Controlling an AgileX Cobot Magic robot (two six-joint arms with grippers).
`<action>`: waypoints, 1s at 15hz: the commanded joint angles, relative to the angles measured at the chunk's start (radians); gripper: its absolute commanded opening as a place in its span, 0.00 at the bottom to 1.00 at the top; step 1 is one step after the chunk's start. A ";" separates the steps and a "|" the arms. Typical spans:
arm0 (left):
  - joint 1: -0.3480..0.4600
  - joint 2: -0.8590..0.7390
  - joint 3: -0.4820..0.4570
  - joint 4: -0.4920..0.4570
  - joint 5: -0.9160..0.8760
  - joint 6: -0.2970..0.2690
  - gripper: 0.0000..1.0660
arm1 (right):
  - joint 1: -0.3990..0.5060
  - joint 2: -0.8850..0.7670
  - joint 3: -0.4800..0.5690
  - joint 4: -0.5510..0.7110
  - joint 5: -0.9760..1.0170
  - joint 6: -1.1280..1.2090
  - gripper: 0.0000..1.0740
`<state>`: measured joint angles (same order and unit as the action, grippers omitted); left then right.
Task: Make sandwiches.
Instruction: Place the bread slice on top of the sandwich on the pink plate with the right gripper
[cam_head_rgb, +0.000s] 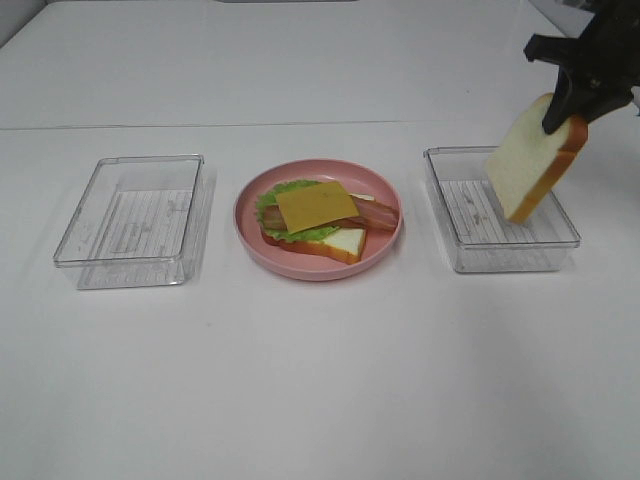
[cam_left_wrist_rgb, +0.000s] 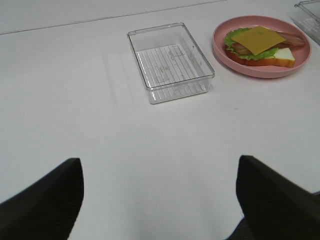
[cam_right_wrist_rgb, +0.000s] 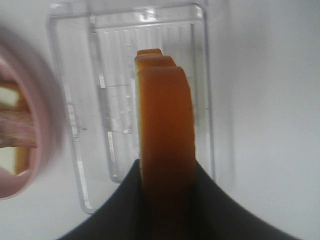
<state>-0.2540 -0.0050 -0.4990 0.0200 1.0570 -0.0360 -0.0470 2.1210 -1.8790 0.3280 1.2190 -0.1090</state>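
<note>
An open sandwich stack lies on the round pink plate (cam_head_rgb: 300, 270): a bottom bread slice (cam_head_rgb: 340, 242), green lettuce (cam_head_rgb: 270, 200), bacon strips (cam_head_rgb: 378, 212) and a yellow cheese square (cam_head_rgb: 315, 205) on top. My right gripper (cam_head_rgb: 565, 115) is shut on a second bread slice (cam_head_rgb: 535, 160), which hangs tilted above the right clear tray (cam_head_rgb: 500, 255). The right wrist view shows this slice's crust (cam_right_wrist_rgb: 165, 130) edge-on over that tray (cam_right_wrist_rgb: 115, 100). My left gripper (cam_left_wrist_rgb: 160, 165) is open and empty, high over bare table, well short of the left tray (cam_left_wrist_rgb: 172, 85). It is out of the high view.
The left clear tray (cam_head_rgb: 130, 270) holds nothing and stands left of the plate. The plate with the stack (cam_left_wrist_rgb: 257, 39) also shows in the left wrist view. White table surface runs in front of the trays and plate.
</note>
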 joint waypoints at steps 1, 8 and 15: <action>-0.002 -0.020 0.001 0.004 -0.012 -0.004 0.74 | -0.002 -0.059 0.001 0.178 0.039 -0.090 0.00; -0.002 -0.020 0.001 0.004 -0.012 -0.004 0.74 | 0.186 -0.065 0.169 0.496 -0.126 -0.184 0.00; -0.002 -0.020 0.001 0.004 -0.012 -0.004 0.74 | 0.311 0.064 0.224 0.754 -0.278 -0.214 0.00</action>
<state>-0.2540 -0.0050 -0.4990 0.0200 1.0570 -0.0360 0.2600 2.1820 -1.6600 1.0510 0.9530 -0.3010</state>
